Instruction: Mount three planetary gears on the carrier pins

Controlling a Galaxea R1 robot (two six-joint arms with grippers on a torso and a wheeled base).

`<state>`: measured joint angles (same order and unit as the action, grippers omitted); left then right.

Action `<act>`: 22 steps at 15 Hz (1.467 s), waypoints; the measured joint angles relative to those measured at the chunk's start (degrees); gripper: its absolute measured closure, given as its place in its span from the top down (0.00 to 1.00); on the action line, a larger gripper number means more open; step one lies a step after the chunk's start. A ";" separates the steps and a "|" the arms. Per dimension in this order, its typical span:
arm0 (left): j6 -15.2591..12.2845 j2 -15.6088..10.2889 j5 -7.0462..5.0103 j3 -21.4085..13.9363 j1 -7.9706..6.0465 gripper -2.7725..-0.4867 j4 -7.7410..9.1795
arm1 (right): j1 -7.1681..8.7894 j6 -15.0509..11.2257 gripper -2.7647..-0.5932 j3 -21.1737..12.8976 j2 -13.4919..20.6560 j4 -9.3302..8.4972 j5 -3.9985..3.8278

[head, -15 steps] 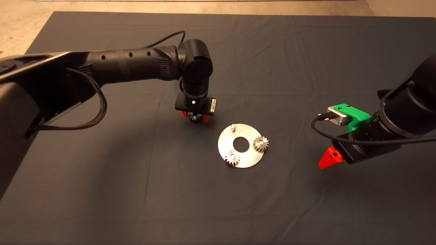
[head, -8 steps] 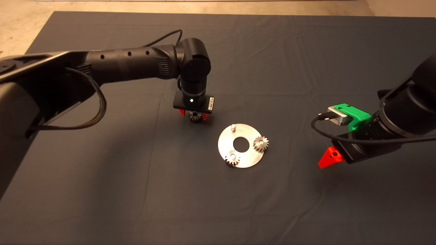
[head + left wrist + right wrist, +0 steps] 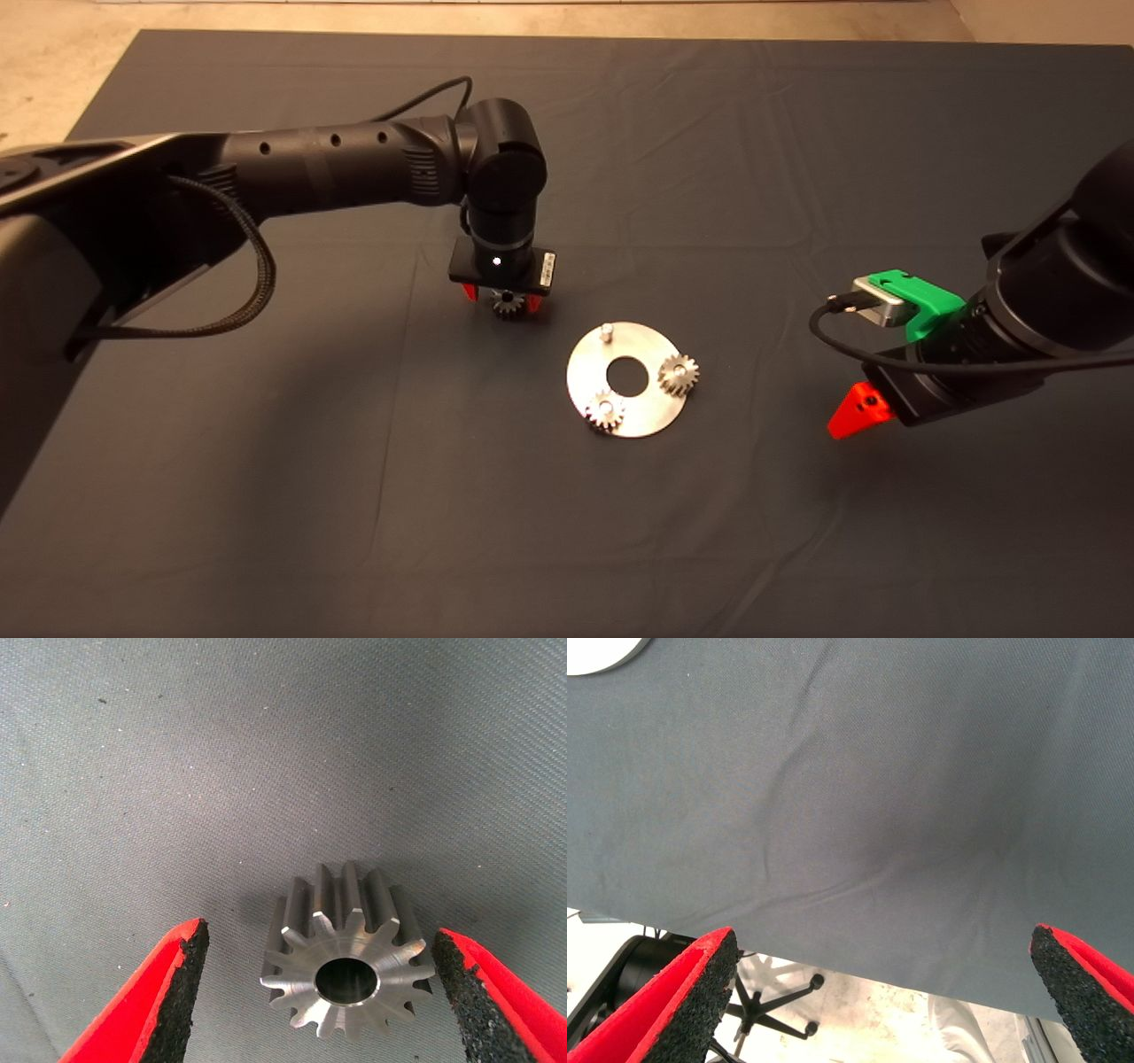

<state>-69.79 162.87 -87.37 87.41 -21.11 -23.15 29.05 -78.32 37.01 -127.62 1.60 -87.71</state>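
The flat silver disc [image 3: 651, 412] lies at mid-mat. Two planetary gears [image 3: 679, 375] [image 3: 606, 411] sit on two of its carrier pins; the third pin [image 3: 607, 332] stands bare at the disc's far edge. The third gear [image 3: 507, 306] lies on the mat to the left of the disc, with its hole facing up. My left gripper [image 3: 505, 301] hangs straight above it. In the left wrist view the gripper [image 3: 319, 935] is open and its fingers [image 3: 182, 979] stand on either side of the gear [image 3: 350, 970]. My right gripper [image 3: 855, 416] is open and empty at the right.
The dark mat [image 3: 354, 487] covers the table; bare floor shows beyond its far edge. The right wrist view looks past the mat's edge at a chair base [image 3: 771, 1005] on the floor, and a bit of the disc [image 3: 594, 651] shows in one corner.
My left wrist has shifted slightly to the left over the loose gear. The gear, the disc and the right arm have not moved.
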 joint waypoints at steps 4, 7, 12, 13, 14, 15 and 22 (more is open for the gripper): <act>0.06 0.00 0.00 0.00 0.00 0.57 -0.88 | 0.00 -0.04 0.86 0.00 0.00 0.00 0.00; 0.83 0.04 0.00 0.00 0.00 0.57 -1.55 | 0.00 -0.18 0.86 0.00 0.00 0.02 0.00; 1.74 0.20 0.00 0.00 0.00 0.57 -1.87 | -0.02 -0.18 0.86 0.00 0.00 0.01 0.00; 1.79 0.20 0.00 0.00 0.00 0.57 -1.90 | -0.02 -0.18 0.86 0.00 0.00 0.02 0.00; 1.93 0.23 0.00 0.16 0.00 0.57 -1.90 | -0.02 -0.19 0.86 0.00 0.00 0.01 0.00; 1.94 0.34 0.02 0.38 0.00 0.57 -1.95 | -0.02 -0.18 0.86 0.00 0.00 0.02 0.00; 2.01 0.34 0.02 0.62 0.00 0.55 -1.93 | -0.03 -0.19 0.86 0.00 0.00 0.01 0.00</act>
<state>-67.78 163.21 -87.35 88.03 -21.11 -25.08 29.02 -78.51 37.01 -127.62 1.60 -87.71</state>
